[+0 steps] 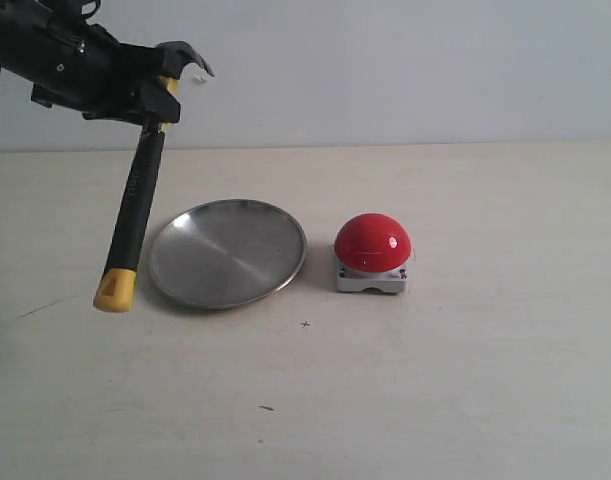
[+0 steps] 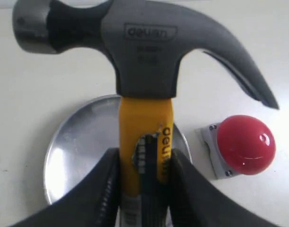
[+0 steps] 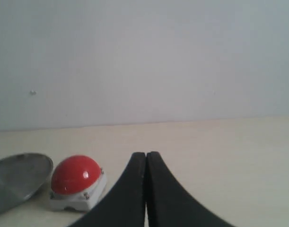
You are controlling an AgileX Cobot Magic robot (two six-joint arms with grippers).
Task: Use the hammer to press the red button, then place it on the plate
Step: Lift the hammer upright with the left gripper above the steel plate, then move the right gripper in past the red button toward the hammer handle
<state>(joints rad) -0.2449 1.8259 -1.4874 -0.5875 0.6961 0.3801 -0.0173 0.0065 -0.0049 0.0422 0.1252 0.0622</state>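
- hammer [image 1: 135, 210]: dark grey head, yellow neck, black handle, yellow end
- red button [image 1: 372, 243]: glossy dome, light-grey base
- plate [image 1: 225, 258]: brushed silver
- my left gripper [image 2: 143, 189]: black

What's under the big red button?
The red button sits on a small light-grey square base, which rests on the table. The dome covers most of the base's top, so only its sides and corners show. Nothing under the base can be seen.

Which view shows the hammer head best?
Left wrist view: the hammer head fills it, claw and face clear. Exterior view shows mainly the handle, head partly hidden by the left gripper. Right wrist view misses it.
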